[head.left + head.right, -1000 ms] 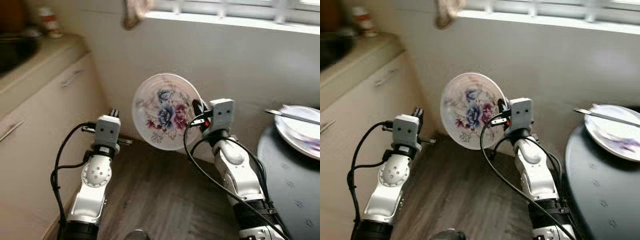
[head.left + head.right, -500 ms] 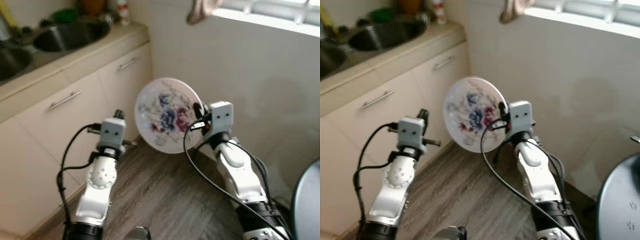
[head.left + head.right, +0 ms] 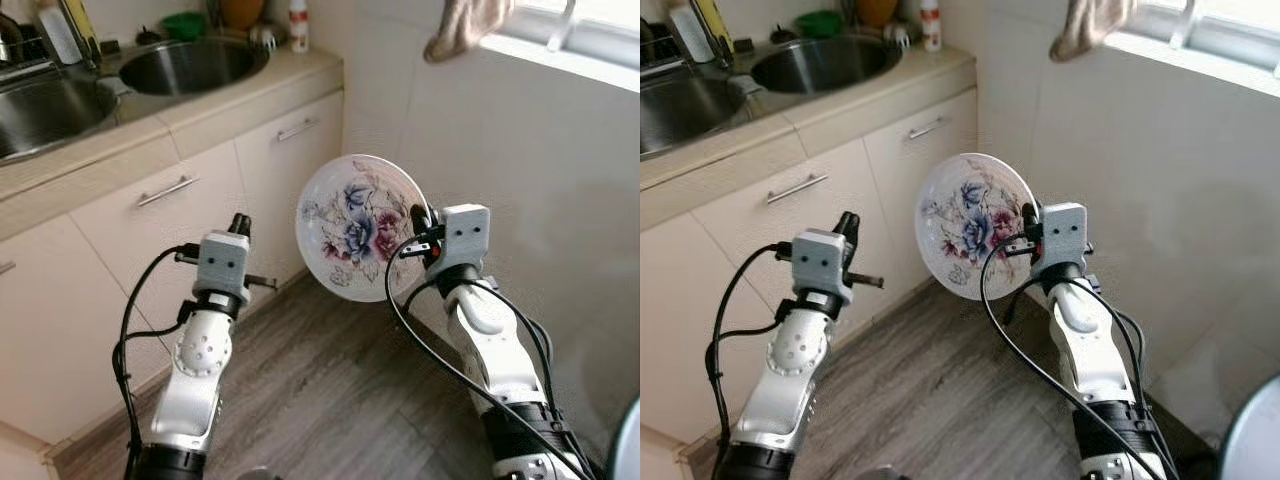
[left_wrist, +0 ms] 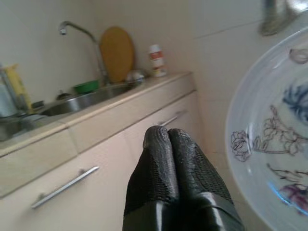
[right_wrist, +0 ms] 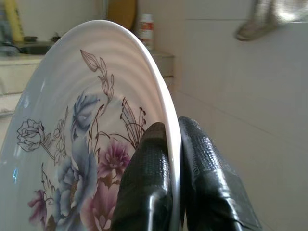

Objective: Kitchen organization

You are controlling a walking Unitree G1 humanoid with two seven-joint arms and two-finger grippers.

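Closest to you, both silver arms reach forward over the wood-look floor (image 3: 330,400). Your right gripper (image 5: 173,144) holds the floral plate (image 3: 362,226) up on edge, its two black fingers (image 5: 147,178) clamped on the rim, one on the painted face and one on the back. The plate stands nearly vertical in the air, flowers turned toward you, low in front of the tiled wall (image 3: 520,180) and off to the right of the cabinet run. Your left gripper (image 4: 168,144) hangs level with the plate and left of it, apart from it, with its fingers pressed together and nothing between them; it points at the cream cabinet fronts (image 3: 190,210) with their metal bar handles (image 3: 167,190). Just beyond the plate the cabinets meet the wall in a corner. Above the cabinets, farther back, you see the beige counter (image 3: 230,95) with two steel sink bowls (image 3: 195,62) sunk into it. Behind the sinks stand a tap (image 4: 79,33), a round wooden board (image 4: 117,54), a green bowl (image 3: 183,24) and a small white bottle (image 3: 299,12). Farthest off, above the plate, a cloth (image 3: 465,25) hangs from the window ledge (image 3: 570,60).
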